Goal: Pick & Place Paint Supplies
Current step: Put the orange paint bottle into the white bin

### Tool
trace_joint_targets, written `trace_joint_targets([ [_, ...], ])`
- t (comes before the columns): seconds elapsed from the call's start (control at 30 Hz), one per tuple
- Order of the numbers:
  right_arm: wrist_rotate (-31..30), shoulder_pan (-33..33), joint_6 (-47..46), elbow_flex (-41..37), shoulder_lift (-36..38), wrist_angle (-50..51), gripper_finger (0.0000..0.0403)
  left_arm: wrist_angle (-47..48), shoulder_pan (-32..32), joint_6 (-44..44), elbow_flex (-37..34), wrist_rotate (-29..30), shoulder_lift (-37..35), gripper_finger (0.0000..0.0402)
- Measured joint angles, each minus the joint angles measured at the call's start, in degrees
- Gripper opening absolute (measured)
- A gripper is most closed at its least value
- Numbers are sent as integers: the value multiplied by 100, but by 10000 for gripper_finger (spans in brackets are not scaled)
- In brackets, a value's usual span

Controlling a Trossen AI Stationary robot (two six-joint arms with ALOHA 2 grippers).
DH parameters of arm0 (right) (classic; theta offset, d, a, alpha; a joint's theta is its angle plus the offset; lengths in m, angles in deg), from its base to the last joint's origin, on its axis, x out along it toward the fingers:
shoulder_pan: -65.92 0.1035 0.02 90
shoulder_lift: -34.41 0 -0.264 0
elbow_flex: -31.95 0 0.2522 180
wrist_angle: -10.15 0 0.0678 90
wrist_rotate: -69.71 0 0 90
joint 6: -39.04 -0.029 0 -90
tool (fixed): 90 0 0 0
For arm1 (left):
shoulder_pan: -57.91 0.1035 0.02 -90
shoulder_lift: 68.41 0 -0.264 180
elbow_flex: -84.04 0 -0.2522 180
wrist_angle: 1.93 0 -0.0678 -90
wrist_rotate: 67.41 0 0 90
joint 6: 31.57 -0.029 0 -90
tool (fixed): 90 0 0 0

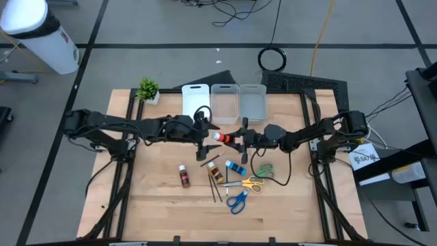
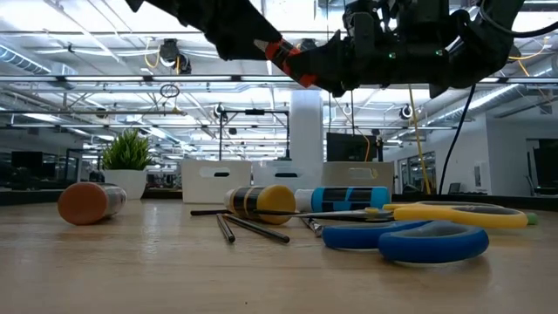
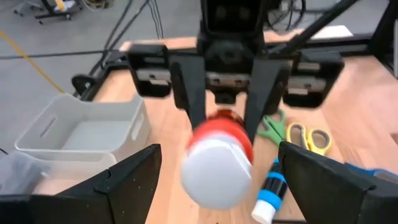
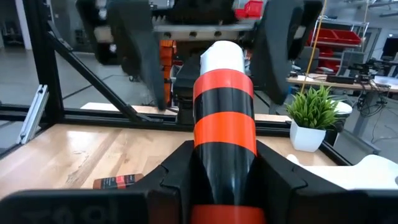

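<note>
A red-and-black paint bottle (image 1: 220,137) with a white cap hangs in the air over the table's middle, between my two grippers. My right gripper (image 1: 236,139) (image 4: 224,171) is shut on it. My left gripper (image 1: 207,134) (image 3: 217,186) faces it from the table's left, open, with one finger on each side of the white cap (image 3: 216,171) and apart from it. On the wood below lie a brown bottle (image 1: 184,176), a yellowish bottle (image 1: 214,171), a blue bottle (image 1: 237,167), thin dark brushes (image 1: 214,183), and green (image 1: 264,169), yellow (image 1: 250,184) and blue scissors (image 1: 237,200). My right gripper pinches the bottle's striped body (image 4: 225,155), toward its base end, between its two fingers (image 4: 177,171). It comes level from the table's right, and the bottle lies along the fingers. The bottle is lifted clear (image 2: 292,59), its capped end (image 4: 222,57) sticking out toward my left gripper.
Three whitish bins (image 1: 225,102) stand in a row at the table's far edge, just beyond the grippers, and a small potted plant (image 1: 147,89) stands to their left. Bare wood stretches along the near edge and at the near left.
</note>
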State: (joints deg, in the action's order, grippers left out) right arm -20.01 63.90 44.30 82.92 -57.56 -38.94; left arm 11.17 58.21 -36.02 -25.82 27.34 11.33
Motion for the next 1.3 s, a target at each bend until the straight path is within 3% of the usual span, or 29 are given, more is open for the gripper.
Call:
trace_joint_targets([
  [0.27,2,0,17,0,0,20,110,57,-103,-141,2,-74,-116,337],
  [0.37,2,2,3,0,0,53,113,55,-126,-195,2,-72,-117,319],
  [0.73,50,44,37,0,0,97,110,124,-138,-164,2,22,-120,123],
  [0.9,17,42,108,0,0,90,121,105,-91,-141,2,94,-120,123],
  [1.07,-233,29,331,35,6,227,149,497,-90,81,33,898,-297,123],
  [1.23,-607,24,315,28,22,715,181,1257,-8,321,398,1132,-671,123],
  [1.3,-684,28,215,-35,26,890,191,1581,15,349,598,1493,-786,123],
])
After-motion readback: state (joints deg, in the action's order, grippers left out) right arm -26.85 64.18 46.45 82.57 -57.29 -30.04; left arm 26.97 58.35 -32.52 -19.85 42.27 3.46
